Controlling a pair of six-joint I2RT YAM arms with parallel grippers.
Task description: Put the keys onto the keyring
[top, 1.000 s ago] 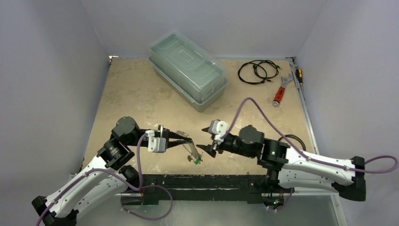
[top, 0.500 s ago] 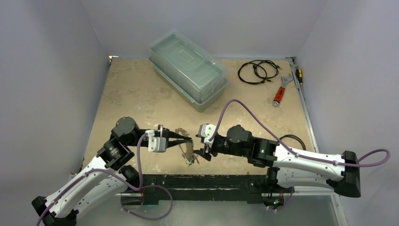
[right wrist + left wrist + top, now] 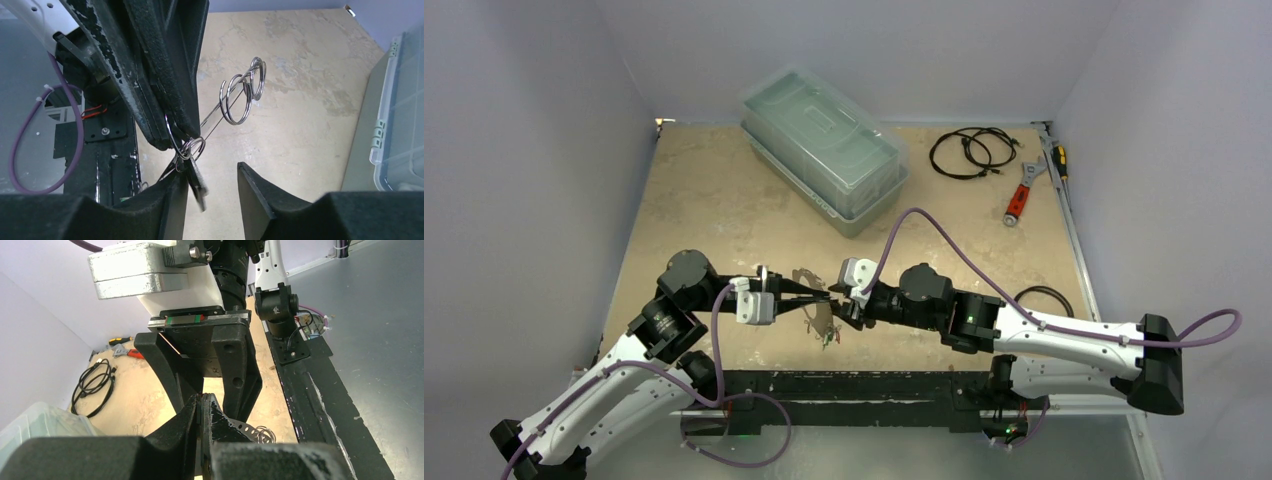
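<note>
The tan, mottled surface (image 3: pixel 714 200) sits between pale lilac walls (image 3: pixel 524 150). Above its near edge the left end effector (image 3: pixel 202 402) is clenched on the keyring (image 3: pixel 216 114) (a thin silver plate, edge-on, threaded with wire loops). The right end effector (image 3: pixel 212 172) gapes beside it; keys (image 3: pixel 827 338) dangle below.

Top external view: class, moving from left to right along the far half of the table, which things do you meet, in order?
In order: clear lidded plastic box → coiled black cable → red-handled wrench → yellow-handled tool at the table's right edge.
</note>
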